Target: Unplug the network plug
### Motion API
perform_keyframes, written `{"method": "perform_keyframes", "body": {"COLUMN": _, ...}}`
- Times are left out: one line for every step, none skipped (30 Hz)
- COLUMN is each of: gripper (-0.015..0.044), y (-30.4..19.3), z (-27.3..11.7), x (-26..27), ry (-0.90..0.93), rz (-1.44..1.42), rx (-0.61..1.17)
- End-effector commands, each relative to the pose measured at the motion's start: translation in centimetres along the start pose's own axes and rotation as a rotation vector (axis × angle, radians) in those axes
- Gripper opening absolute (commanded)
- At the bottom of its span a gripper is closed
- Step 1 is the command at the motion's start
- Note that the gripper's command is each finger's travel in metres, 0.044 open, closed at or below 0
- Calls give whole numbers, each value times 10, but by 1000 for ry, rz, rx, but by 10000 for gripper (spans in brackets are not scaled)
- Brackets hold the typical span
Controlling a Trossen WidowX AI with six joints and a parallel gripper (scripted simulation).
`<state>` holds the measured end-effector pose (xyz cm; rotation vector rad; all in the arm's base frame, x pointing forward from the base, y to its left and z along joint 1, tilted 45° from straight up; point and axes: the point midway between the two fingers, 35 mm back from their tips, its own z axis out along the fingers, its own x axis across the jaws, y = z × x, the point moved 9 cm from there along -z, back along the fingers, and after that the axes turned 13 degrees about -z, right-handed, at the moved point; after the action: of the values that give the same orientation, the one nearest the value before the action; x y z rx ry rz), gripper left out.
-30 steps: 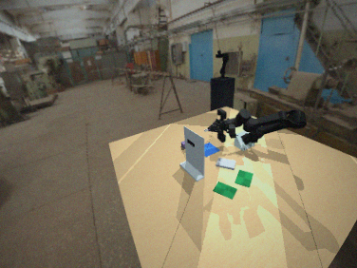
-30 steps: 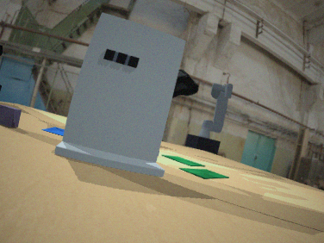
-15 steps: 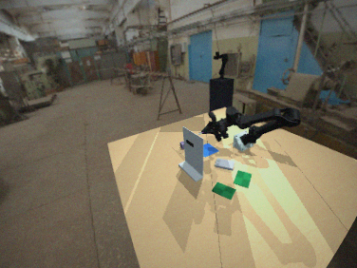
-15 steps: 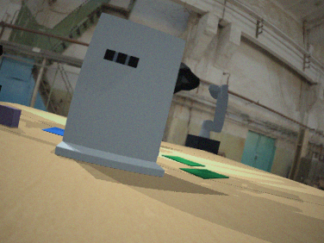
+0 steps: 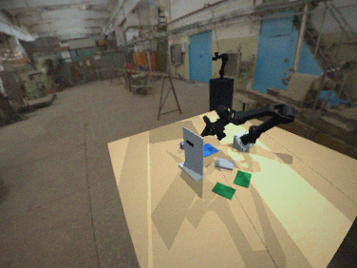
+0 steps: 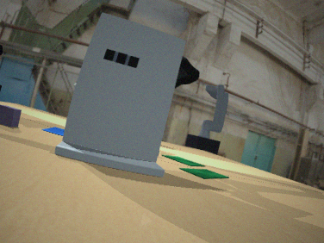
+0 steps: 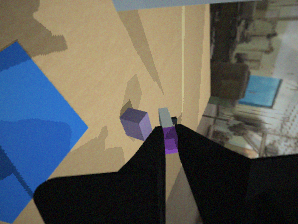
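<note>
My gripper [image 5: 203, 135] [image 7: 168, 131] is shut on the plug [image 7: 171, 142], which has a purple body and a grey front end. The plug is out of the socket and held in the air above the table. The upright grey panel [image 5: 194, 154] [image 6: 125, 99] stands on its foot; only its edge [image 7: 160, 4] shows at the top of the wrist view. Its socket face is hidden; the exterior view shows its back with dark openings. A blue square [image 5: 209, 150] [image 7: 45, 120] lies flat on the table [image 5: 135, 181], to the left in the wrist view.
A purple block [image 5: 182, 144] [image 6: 9, 116] [image 7: 136, 123] stands on the table near the panel. Two green patches [image 5: 224, 190] [image 5: 242, 179] [image 6: 204, 173] [image 6: 183, 160] lie flat. A pale grey block [image 5: 224, 164] lies between the panel and the arm's base.
</note>
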<state>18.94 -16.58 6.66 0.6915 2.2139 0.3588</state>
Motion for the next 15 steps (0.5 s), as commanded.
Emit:
{"method": "perform_keyframes", "body": {"gripper": 0, "y": -8, "z": 4, "x": 4, "ry": 76, "rz": 4, "rx": -16}}
{"method": "perform_keyframes", "body": {"gripper": 0, "y": -9, "z": 4, "x": 5, "ry": 94, "rz": 6, "rx": -20}}
{"method": "perform_keyframes", "body": {"gripper": 0, "y": -10, "z": 5, "x": 6, "ry": 112, "rz": 8, "rx": -25}}
{"method": "perform_keyframes", "body": {"gripper": 0, "y": -12, "z": 5, "x": 8, "ry": 129, "rz": 10, "rx": -30}}
{"method": "perform_keyframes", "body": {"gripper": 0, "y": -13, "z": 5, "x": 9, "ry": 147, "rz": 12, "rx": -36}}
{"method": "perform_keyframes", "body": {"gripper": 0, "y": -14, "z": 6, "x": 10, "ry": 164, "rz": 14, "rx": -42}}
{"method": "perform_keyframes", "body": {"gripper": 0, "y": -15, "z": 6, "x": 12, "ry": 181, "rz": 17, "rx": -48}}
{"method": "perform_keyframes", "body": {"gripper": 0, "y": -16, "z": 6, "x": 13, "ry": 197, "rz": 19, "rx": -55}}
{"method": "perform_keyframes", "body": {"gripper": 0, "y": -17, "z": 7, "x": 14, "ry": 214, "rz": 22, "rx": -62}}
{"method": "perform_keyframes", "body": {"gripper": 0, "y": -18, "z": 7, "x": 15, "ry": 230, "rz": 25, "rx": -69}}
{"method": "perform_keyframes", "body": {"gripper": 0, "y": -19, "z": 7, "x": 16, "ry": 246, "rz": 28, "rx": -77}}
{"method": "perform_keyframes", "body": {"gripper": 0, "y": -20, "z": 7, "x": 18, "ry": 262, "rz": 31, "rx": -85}}
{"method": "perform_keyframes", "body": {"gripper": 0, "y": -21, "z": 7, "x": 19, "ry": 277, "rz": 34, "rx": -94}}
{"method": "perform_keyframes", "body": {"gripper": 0, "y": -22, "z": 7, "x": 20, "ry": 293, "rz": 38, "rx": -102}}
{"method": "perform_keyframes", "body": {"gripper": 0, "y": -23, "z": 7, "x": 21, "ry": 308, "rz": 41, "rx": -111}}
